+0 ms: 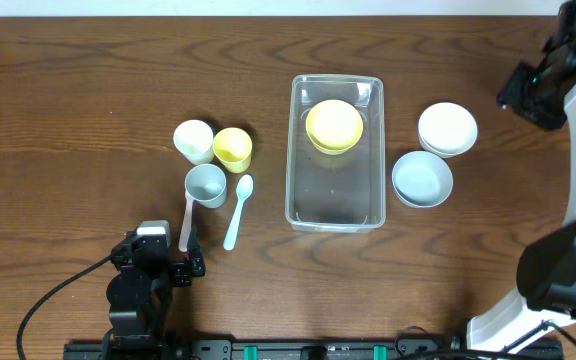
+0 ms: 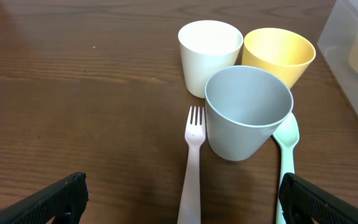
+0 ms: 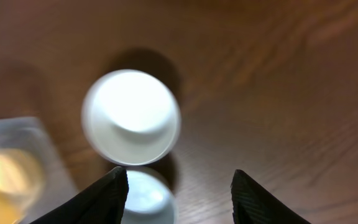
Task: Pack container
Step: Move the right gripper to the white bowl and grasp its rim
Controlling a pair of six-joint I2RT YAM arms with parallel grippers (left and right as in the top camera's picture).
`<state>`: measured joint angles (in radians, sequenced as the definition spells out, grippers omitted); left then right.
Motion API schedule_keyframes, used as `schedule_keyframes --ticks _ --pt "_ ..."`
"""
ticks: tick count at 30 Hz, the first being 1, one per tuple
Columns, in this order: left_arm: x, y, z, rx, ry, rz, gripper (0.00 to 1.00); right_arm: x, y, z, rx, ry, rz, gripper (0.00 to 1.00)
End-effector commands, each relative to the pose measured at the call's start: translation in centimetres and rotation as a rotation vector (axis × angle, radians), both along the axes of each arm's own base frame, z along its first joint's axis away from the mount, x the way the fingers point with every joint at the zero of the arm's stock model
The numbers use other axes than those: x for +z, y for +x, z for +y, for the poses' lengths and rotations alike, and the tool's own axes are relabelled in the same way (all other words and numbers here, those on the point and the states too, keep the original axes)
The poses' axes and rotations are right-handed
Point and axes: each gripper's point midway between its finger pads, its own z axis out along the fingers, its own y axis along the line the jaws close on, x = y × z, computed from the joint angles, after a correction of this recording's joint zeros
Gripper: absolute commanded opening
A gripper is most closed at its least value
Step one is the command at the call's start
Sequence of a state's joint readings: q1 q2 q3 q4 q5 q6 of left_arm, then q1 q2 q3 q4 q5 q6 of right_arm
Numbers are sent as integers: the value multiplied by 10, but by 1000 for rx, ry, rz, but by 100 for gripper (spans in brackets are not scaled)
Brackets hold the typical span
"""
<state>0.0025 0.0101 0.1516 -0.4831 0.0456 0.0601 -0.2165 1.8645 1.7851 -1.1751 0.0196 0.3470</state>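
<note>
The left claw (image 2: 182, 191) is wide open and holds nothing; its two dark fingers (image 2: 55, 200) show at the lower corners of the wrist view, low over the brown table (image 1: 68, 100). Between them lies a pale fork (image 2: 193, 158), its prongs pointing away from the claw. A light green spoon (image 2: 286, 146) lies just beside the right finger. Between the heads of the fork and the spoon a grey cup (image 2: 248, 112) stands upright. Behind it, a white cup (image 2: 209, 53) and a yellow cup (image 2: 279, 55) stand close side by side. The right claw (image 3: 179, 186) is also open and empty. Its view is blurred, and it looks down on a white bowl (image 3: 131, 118) from well above. A grey bowl (image 1: 422, 178) sits just beside the white one, on the near side. The container (image 1: 290, 160) stands in the middle of the table, to the right of the cups and just to the left of the two bowls. Its long sides run from front to back. A yellow bowl (image 1: 334, 125) sits inside it, at the far end.
</note>
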Motion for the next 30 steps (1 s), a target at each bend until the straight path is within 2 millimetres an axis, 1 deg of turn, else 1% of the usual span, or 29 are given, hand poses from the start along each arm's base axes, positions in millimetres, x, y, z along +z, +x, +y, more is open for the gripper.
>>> schedule_keyframes --ticks 1,2,4,5,8,12,15,17,18,20,21,23,25,27,29,30 --pt "-3 -1 0 -3 7 6 98 -48 -6 6 24 25 98 56" --pt "-3 -1 0 -3 7 6 98 -60 -5 9 40 35 107 56" --pt "-3 -1 0 -3 7 6 98 -84 4 21 116 79 106 56" --pt "-3 -1 0 -3 7 6 98 -93 7 25 145 93 106 56" --pt "-3 -1 0 -3 7 6 98 -118 13 27 156 103 133 56" --pt "-3 -1 0 -3 7 6 98 -144 16 26 154 111 163 46" --pt "-3 -1 0 -3 7 6 98 -153 16 25 143 110 177 31" --pt "-3 -1 0 -3 7 6 98 -153 16 21 125 90 179 14" --pt "-3 -1 0 -3 7 6 98 -152 17 19 122 81 178 10" --pt "-3 -1 0 -3 7 6 98 -151 16 15 117 62 183 9" --pt "-3 -1 0 -3 7 6 98 -151 15 14 116 56 186 1" --pt "-3 -1 0 -3 7 6 98 -150 13 11 107 40 197 1" --pt "-3 -1 0 -3 7 6 98 -144 12 8 101 22 198 1" --pt "-3 -1 0 -3 7 6 98 -128 15 6 91 8 168 1" --pt "-3 -1 0 -3 7 6 98 -103 21 6 85 -3 111 1" --pt "-3 -1 0 -3 7 7 98 -85 25 8 81 -5 72 1"
